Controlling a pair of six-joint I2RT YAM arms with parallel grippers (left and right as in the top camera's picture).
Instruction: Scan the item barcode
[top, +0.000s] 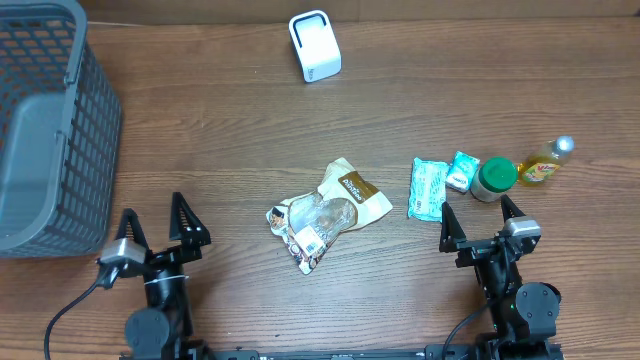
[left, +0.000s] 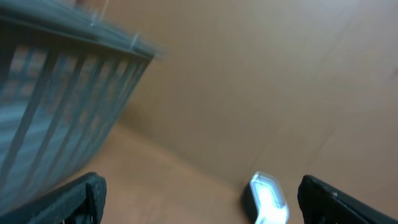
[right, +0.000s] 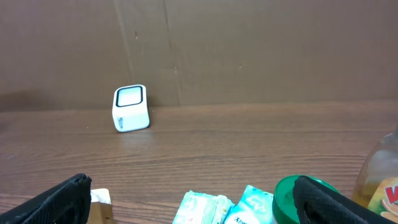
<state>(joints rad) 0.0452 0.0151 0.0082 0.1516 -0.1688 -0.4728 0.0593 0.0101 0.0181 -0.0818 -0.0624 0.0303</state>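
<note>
The white scanner box (top: 315, 45) stands at the back of the table, and also shows as a white scanner (right: 131, 108) in the right wrist view and a blurred scanner (left: 267, 199) in the left wrist view. A crumpled snack bag (top: 325, 215) lies mid-table. At the right sit two pale green packets (top: 430, 187), a green-lidded jar (top: 493, 178) and a yellow bottle (top: 545, 165). My left gripper (top: 157, 225) is open and empty near the front left. My right gripper (top: 480, 220) is open and empty just in front of the packets (right: 202, 208) and the jar (right: 292, 199).
A grey mesh basket (top: 50, 120) fills the left side of the table, and in the left wrist view the basket (left: 56, 106) is blurred at the left. A brown wall stands behind the table.
</note>
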